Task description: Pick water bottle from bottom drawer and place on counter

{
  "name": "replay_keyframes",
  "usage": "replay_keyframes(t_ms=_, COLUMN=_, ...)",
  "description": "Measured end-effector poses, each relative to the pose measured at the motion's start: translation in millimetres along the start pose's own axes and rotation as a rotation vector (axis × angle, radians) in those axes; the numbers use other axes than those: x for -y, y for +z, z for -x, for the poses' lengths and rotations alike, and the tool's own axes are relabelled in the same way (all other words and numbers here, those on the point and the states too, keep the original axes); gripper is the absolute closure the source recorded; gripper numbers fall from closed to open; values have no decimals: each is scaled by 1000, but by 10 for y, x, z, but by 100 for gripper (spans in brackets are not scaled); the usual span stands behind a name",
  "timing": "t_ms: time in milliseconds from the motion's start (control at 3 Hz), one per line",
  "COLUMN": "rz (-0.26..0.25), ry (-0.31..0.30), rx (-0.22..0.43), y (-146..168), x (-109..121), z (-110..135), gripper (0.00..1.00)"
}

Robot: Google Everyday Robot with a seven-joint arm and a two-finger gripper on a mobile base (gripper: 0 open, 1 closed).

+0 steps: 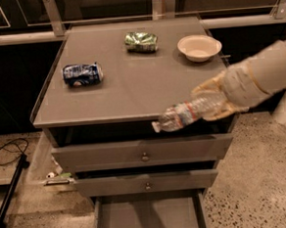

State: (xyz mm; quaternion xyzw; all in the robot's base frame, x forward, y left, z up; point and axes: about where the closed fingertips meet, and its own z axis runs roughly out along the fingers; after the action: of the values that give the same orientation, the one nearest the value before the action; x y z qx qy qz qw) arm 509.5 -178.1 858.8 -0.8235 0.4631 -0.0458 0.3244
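My fingers [206,89] are closed round the base end of the water bottle [185,114], holding it tilted over the front edge of the bench [131,87], near the right corner. It looks light, thin-walled and slick; a grip near the labelled middle would balance better.

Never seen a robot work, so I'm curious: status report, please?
Gripper shut on bottle, at counter's front right edge. Bottle sideways, cap left, out of drawer, not yet set down. Blue can, green can, bowl farther back.
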Motion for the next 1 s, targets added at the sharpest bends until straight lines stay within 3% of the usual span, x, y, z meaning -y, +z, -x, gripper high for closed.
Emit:
replay_keyframes(t_ms=333, rz=59, ry=-23, rx=122, y=168, x=463, z=85, gripper=100)
replay_keyframes(t_ms=667, rz=33, ry=47, rx=208, y=247, x=918, z=-23, gripper=100)
replay_keyframes(t_ms=1000, rz=-64, ry=202, rx=208, y=77, x=1227, z=-173, gripper=100)
